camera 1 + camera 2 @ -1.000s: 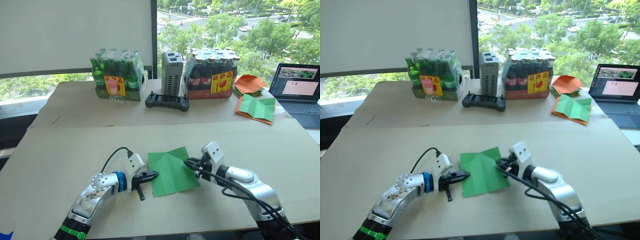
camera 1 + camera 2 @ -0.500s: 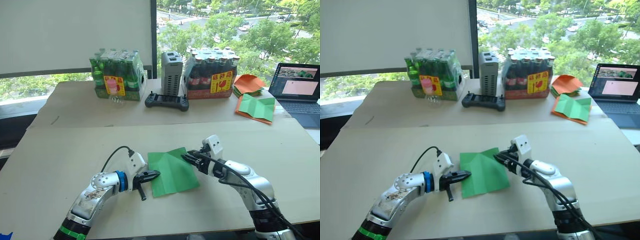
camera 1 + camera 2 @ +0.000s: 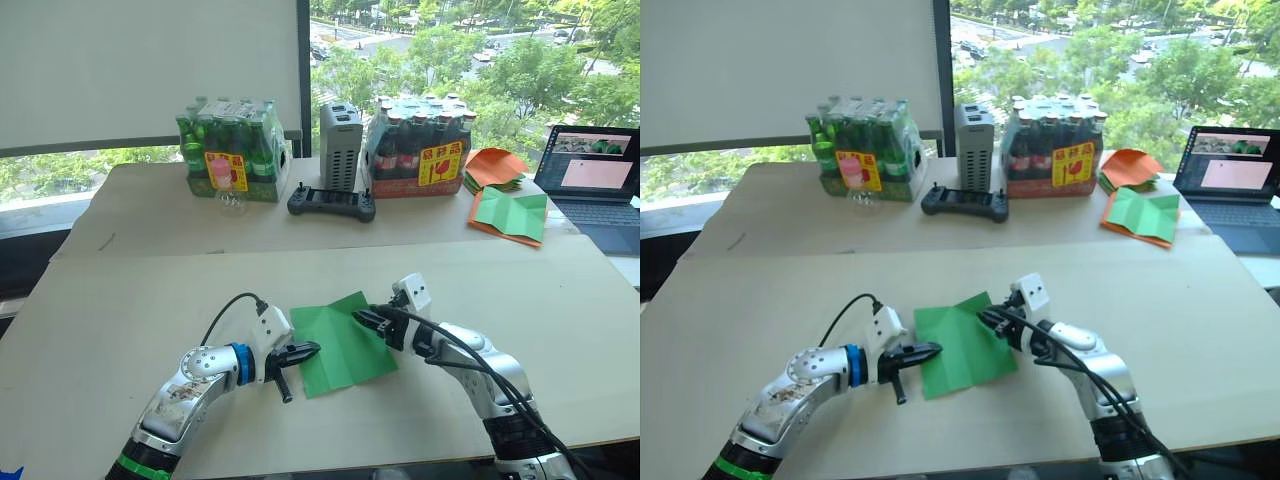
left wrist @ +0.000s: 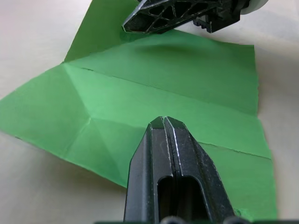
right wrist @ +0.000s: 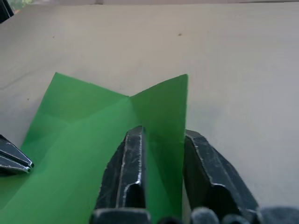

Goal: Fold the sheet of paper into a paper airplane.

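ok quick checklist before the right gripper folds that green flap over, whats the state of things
1. Sheet of paper lies on the table, creases showing: ok.
2. Left gripper shut, tips on the sheet's near-left edge, pinning it: ok.
3. Right gripper open with the raised flap edge between its fingers: ok.
4. Firm grip on that flap: not ok, the jaws have not closed.
5. Flap lined up with the centre crease: cannot tell.
6. Green and orange sheet and laptop well away from the fold: ok.

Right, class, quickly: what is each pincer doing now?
Left pincer: shut, tips on the creased bright green sheet of paper.
Right pincer: open, straddling its raised edge.
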Tool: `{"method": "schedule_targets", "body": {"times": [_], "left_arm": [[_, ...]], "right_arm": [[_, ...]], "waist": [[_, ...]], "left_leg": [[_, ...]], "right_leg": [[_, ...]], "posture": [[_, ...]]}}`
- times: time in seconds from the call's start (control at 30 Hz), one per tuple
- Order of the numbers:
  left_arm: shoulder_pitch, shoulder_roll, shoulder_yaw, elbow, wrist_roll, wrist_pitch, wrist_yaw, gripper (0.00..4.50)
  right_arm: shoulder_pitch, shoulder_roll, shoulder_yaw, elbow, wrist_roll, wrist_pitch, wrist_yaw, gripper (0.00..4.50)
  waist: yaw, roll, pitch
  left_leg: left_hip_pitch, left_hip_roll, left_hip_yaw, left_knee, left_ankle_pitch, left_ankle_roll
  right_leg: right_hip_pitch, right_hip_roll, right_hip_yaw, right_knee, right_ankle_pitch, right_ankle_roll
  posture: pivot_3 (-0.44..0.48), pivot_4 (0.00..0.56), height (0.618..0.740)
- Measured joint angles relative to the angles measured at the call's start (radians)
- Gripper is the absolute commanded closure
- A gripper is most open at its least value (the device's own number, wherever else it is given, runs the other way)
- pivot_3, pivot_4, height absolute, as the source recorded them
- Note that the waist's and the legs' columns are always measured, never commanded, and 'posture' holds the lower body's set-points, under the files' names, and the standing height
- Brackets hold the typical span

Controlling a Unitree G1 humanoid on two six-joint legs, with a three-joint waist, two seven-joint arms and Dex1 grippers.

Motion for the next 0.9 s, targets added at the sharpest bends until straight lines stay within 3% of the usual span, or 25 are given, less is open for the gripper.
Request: {"method": "schedule_targets", "body": {"times": [0.27,0.47,0.9], "left_arm": [[0.001,0.0,0.0,0.0,-0.001,0.001,-0.002,4.5],[-0.001,0.01,0.01,-0.002,-0.022,0.019,-0.007,4.5],[-0.028,0.044,0.029,-0.002,-0.039,0.027,-0.032,4.5]], "right_arm": [[-0.001,-0.019,-0.004,0.009,-0.013,-0.03,0.01,4.49],[0.099,-0.09,0.042,-0.121,-0.074,-0.149,0.056,4.49],[0.225,-0.226,0.254,-0.206,-0.605,-0.615,-0.088,4.49]], "waist": [[0.0,0.0,0.0],[0.001,0.0,0.0],[0.001,0.0,0.0]], "left_leg": [[0.0,0.0,0.0,0.0,0.0,0.0],[-0.001,0.0,0.0,0.0,0.0,0.0],[0.0,0.0,0.002,0.001,0.0,0.0]], "right_leg": [[0.0,0.0,0.0,0.0,0.0,0.0],[0.0,0.0,0.0,0.0,0.0,0.0],[-0.001,0.0,0.0,0.001,0.0,0.0]], "posture": [[0.0,0.15,0.735],[0.0,0.15,0.735],[0.0,0.15,0.735]]}}
